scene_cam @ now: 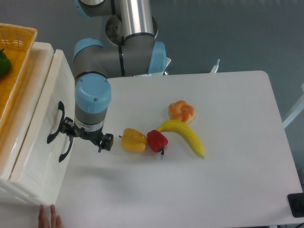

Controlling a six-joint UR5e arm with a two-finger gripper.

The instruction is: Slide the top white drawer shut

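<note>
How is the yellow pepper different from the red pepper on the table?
The yellow pepper is bigger and blockier; the red pepper is smaller and more tapered. The yellow pepper lies closer to the gripper and the cabinet; the red pepper lies further right, against the tip of the banana. Both are glossy bell peppers lying side by side on the white table.
</note>
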